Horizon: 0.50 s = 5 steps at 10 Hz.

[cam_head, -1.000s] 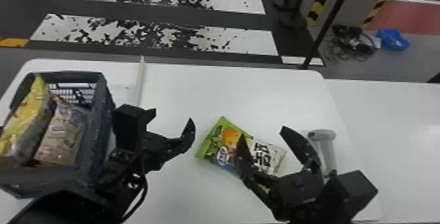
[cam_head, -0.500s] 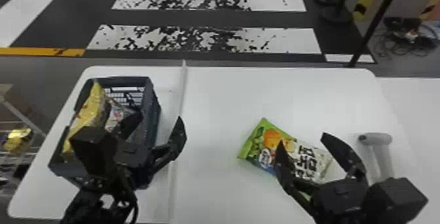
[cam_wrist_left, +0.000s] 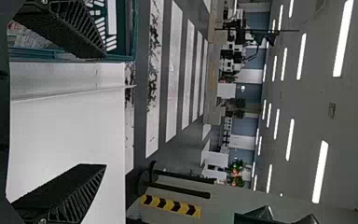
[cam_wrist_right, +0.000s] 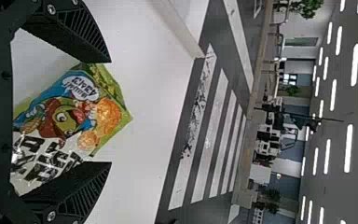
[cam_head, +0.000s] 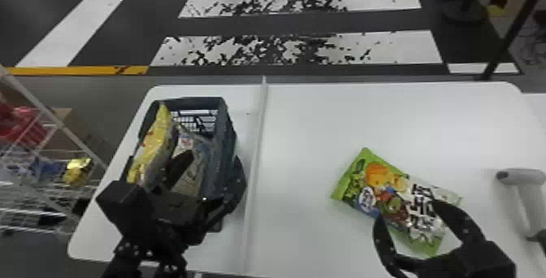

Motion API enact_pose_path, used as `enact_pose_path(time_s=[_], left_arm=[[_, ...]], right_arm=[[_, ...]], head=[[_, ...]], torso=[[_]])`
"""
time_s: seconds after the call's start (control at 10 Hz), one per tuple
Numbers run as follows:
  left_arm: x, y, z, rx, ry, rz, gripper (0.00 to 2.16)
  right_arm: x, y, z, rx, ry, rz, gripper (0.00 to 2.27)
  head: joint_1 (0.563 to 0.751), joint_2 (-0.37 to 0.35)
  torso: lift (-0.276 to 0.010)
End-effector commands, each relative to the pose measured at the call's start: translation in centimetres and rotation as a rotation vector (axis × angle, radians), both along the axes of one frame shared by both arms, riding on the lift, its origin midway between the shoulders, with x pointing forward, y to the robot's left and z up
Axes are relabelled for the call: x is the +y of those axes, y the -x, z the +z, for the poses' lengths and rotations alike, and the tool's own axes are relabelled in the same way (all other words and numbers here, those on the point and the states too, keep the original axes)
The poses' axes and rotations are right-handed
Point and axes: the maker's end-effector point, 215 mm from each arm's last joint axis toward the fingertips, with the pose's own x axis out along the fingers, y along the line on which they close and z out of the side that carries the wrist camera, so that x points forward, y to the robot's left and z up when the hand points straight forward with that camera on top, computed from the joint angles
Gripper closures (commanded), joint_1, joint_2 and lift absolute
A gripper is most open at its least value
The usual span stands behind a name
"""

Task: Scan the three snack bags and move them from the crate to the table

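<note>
My left gripper [cam_head: 209, 175] stands open over the crate [cam_head: 227, 135], which holds a yellow bag [cam_head: 152, 143] on its left side and a beige bag [cam_head: 193, 167] beside it. The left wrist view has this gripper [cam_wrist_left: 105, 112] with fingers apart and the crate's rim [cam_wrist_left: 74, 59] close to one of them. On the white table the green snack bag [cam_head: 386, 192] lies flat. My right gripper [cam_head: 406, 212] is open above that bag's near right part. From the right wrist, the gripper [cam_wrist_right: 111, 112] spans the green bag [cam_wrist_right: 70, 112] without closing on it.
A white and grey handheld scanner [cam_head: 524, 192] is at the table's right side. A thin raised strip [cam_head: 256, 155] runs front to back across the table [cam_head: 308, 135], between crate and green bag. A wire rack [cam_head: 44, 167] stands left of the table.
The head view has swung left, bringing in the rack. My left gripper has moved left, from beside the crate to over it. The right gripper stays open by the green bag.
</note>
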Motion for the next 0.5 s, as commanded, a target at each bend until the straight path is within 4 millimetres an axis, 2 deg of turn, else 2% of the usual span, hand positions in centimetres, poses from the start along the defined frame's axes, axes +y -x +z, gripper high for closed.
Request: enact_pose_path(time_s=[0.0,0.1,0.4], left_arm=[[0.0,0.2,0.1,-0.003,0.010,-0.007,0.03],[0.0,0.2,0.2,-0.003,0.012,-0.014,0.03],[-0.2,0.0,0.1,-0.003,0.016,-0.031,0.03]], right_arm=[[-0.5,0.1,-3.0,0.036,0.064,0.000,0.11],[-1.1,-0.1,-4.7,0.044,0.105,-0.006,0.11],[-3.2,-0.5,-6.5,0.014,0.267,-0.016,0.11]], head=[[0.695,0.162],[0.695,0.159],[0.695,0.129]], torso=[[-0.062],[-0.062],[-0.062]])
